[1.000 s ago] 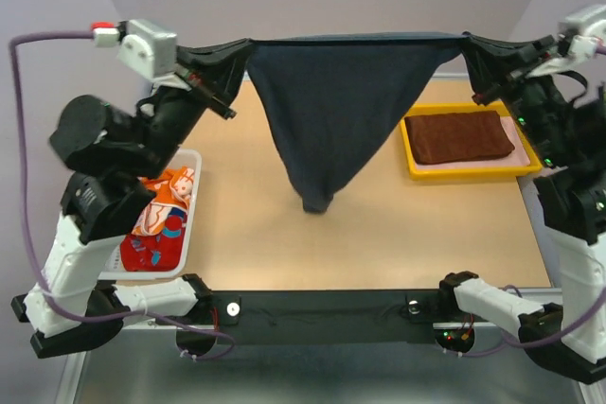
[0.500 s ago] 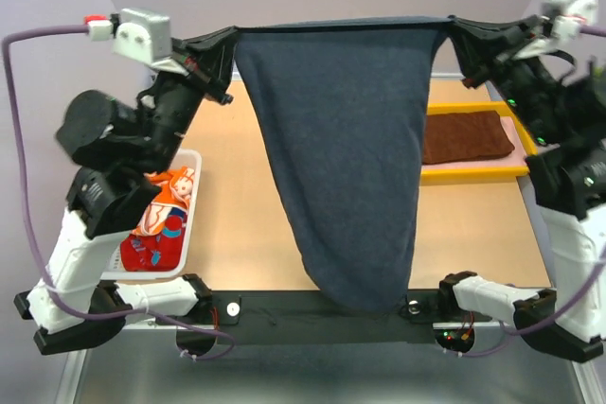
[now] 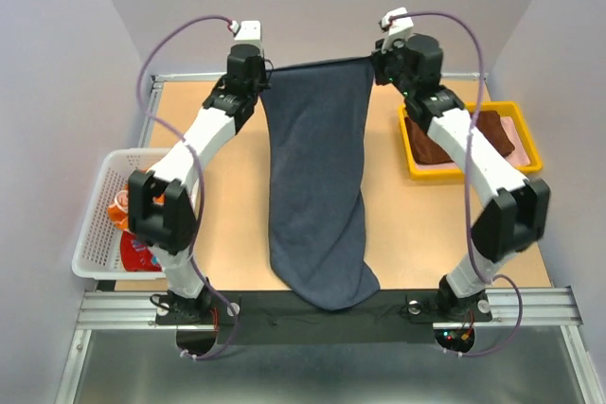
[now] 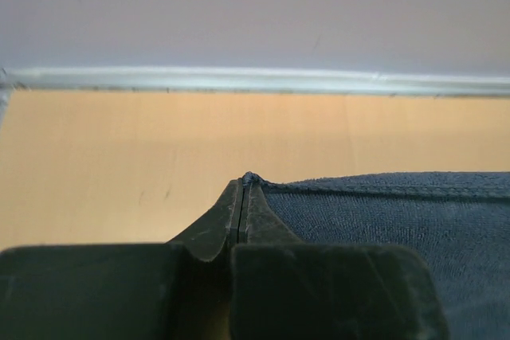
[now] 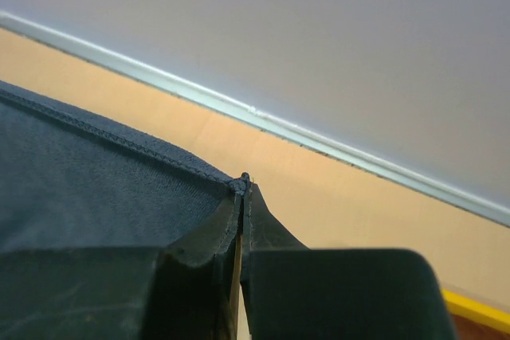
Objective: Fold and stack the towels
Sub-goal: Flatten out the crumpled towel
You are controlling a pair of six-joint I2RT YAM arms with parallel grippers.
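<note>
The dark navy towel [image 3: 317, 186] stretches from above the far side of the table to the near edge, where its lower end bunches over the black rail. My left gripper [image 3: 268, 71] is shut on its far left corner, and my right gripper [image 3: 371, 61] is shut on its far right corner. In the left wrist view the closed tips [image 4: 245, 182] pinch the navy hem [image 4: 398, 212]. The right wrist view shows the same pinch [image 5: 243, 185] on the towel corner [image 5: 96, 189]. A reddish-brown towel [image 3: 495, 131] lies folded in the yellow tray [image 3: 473, 172]. An orange towel [image 3: 121, 207] and a red towel [image 3: 137, 253] lie in the basket.
The white mesh basket [image 3: 99, 224] stands at the left edge, partly behind the left arm. The yellow tray sits at the right, partly under the right arm; its corner [image 5: 478, 308] shows in the right wrist view. A metal rail [image 4: 255, 79] borders the far table edge.
Both arms have reached out from a raised, wide-apart hold to the far side of the table. The grippers came closer together and the navy towel now slopes down from them to the near edge of the table.
</note>
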